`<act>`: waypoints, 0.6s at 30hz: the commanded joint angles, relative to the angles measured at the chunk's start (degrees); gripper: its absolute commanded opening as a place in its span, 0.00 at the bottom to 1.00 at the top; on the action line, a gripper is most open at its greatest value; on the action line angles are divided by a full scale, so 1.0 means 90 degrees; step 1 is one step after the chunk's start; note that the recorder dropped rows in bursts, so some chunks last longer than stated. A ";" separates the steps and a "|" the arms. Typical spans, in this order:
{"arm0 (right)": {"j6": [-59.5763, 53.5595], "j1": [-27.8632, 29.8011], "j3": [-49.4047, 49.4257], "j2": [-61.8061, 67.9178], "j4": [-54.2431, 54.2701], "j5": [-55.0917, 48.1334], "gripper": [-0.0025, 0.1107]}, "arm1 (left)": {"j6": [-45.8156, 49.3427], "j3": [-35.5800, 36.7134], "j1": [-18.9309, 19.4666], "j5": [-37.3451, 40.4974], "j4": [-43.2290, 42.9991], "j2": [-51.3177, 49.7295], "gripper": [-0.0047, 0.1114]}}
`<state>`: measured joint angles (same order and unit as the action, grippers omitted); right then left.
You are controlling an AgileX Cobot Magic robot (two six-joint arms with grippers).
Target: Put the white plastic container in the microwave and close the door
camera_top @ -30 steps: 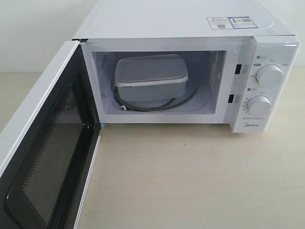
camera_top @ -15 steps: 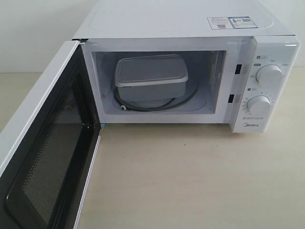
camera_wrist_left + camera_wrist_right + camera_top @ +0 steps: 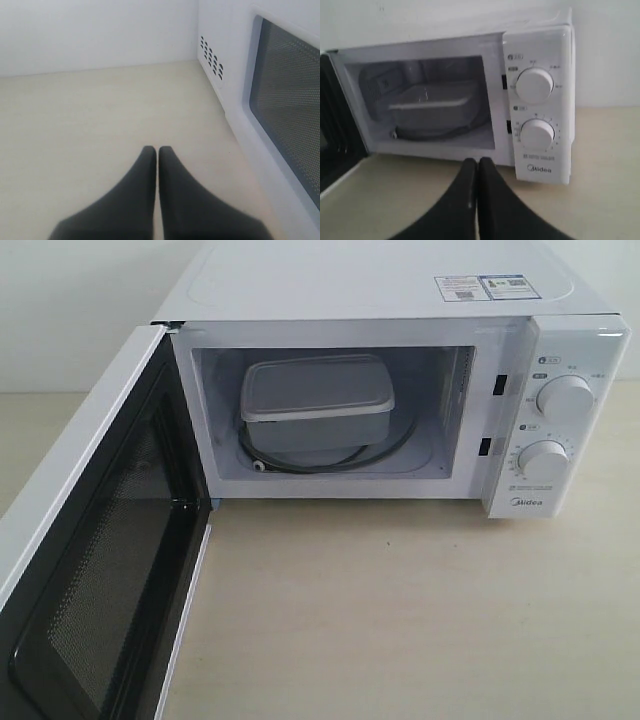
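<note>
nothing has shifted: the white plastic container [image 3: 316,405] sits inside the microwave [image 3: 400,280], the door [image 3: 100,570] stands wide open, and the left end effector [image 3: 158,150] by the door's outer face and the right end effector [image 3: 478,161] are both pinched shut, empty, leaving only the closing.

Matte black left pincer [image 3: 157,149]: two smooth fingers, broad at the base, curving in to narrow rounded tips. Matte black right pincer [image 3: 478,160]: same tapered pair.
</note>
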<state>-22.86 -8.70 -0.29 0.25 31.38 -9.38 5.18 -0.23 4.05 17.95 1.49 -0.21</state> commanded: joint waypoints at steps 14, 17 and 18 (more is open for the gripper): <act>0.3983 0.0021 0.0033 -0.0028 -0.4122 -0.1134 0.02 | -0.0054 0.0026 0.0034 -0.0046 0.0074 0.0023 0.07; 0.3983 0.0021 0.0033 -0.0028 -0.4122 -0.1134 0.02 | -0.0054 0.0026 0.0034 -0.0046 0.0074 0.0023 0.07; 0.3900 0.0021 0.0033 -0.0028 -0.4151 -0.1135 0.02 | -0.0054 0.0026 0.0034 -0.0046 0.0074 0.0023 0.07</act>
<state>12.69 -8.70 0.03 0.25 -5.42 -19.65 5.18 -0.23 4.05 17.95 1.49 -0.21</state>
